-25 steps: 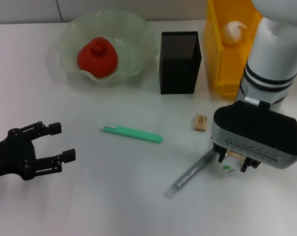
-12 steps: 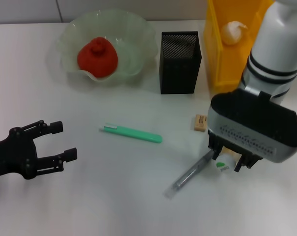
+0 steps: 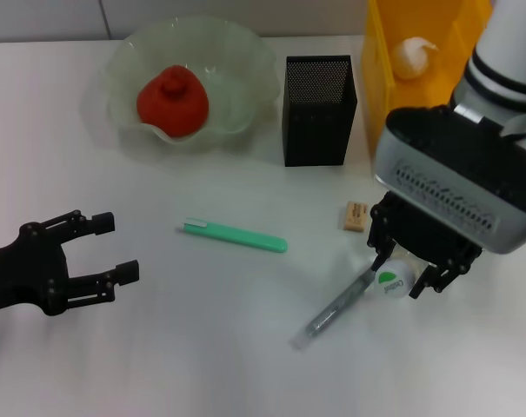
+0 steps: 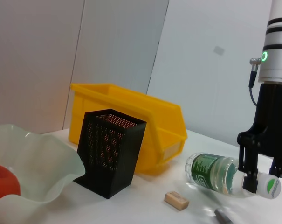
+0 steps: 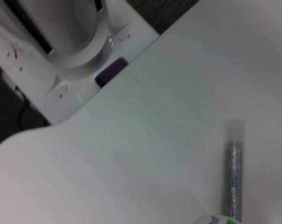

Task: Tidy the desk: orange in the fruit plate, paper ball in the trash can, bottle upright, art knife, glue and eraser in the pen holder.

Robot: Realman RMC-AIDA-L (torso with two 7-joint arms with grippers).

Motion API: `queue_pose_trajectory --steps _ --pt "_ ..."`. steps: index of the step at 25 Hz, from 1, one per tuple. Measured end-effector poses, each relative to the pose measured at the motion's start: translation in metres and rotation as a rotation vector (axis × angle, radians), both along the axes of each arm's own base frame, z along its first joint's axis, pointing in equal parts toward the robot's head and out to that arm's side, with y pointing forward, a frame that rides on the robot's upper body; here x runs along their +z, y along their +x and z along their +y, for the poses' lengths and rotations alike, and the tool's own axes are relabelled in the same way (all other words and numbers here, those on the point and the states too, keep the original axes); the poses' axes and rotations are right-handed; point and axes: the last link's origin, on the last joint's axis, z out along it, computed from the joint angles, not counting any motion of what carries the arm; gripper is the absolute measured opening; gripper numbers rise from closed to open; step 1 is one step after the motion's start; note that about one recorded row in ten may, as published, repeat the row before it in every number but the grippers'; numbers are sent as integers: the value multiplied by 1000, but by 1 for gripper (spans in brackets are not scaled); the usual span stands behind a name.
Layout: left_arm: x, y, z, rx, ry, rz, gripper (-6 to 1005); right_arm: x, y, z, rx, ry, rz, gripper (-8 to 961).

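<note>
Black fingers of our right gripper (image 3: 409, 276) are pinching the bottle (image 4: 214, 173) near its cap (image 3: 391, 283), and from the left wrist view we can see the bottle lying roughly sideways, lifted off the table (image 3: 202, 347) with the cap end pointing away from the yellow trash can (image 3: 402, 95). Our left gripper (image 3: 102, 250) is parked low on the left side with its fingers spread wide, holding nothing. So far the orange (image 3: 172, 101) sits in the pale-green fruit plate (image 3: 236, 65), and the paper ball (image 3: 412, 56) is inside the trash can. We've got the pen holder (image 3: 318, 109) standing between the plate and the can. On the bare table, the eraser (image 3: 356, 216) lies just in front of the pen holder, near the right gripper. A green art knife (image 3: 233, 235) rests flat mid-table, and the grey glue stick (image 3: 336, 307) lies at an angle, one end right beside the bottle cap.
</note>
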Motion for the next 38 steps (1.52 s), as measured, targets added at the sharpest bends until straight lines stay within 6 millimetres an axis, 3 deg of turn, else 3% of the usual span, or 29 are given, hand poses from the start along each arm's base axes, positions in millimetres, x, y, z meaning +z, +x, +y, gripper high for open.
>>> queue_pose_trajectory --steps 14,38 --pt "4 4 4 -22 -12 -5 860 28 -6 5 -165 74 145 460" --pt "4 19 18 -84 -27 -12 860 72 20 16 -435 269 473 475"
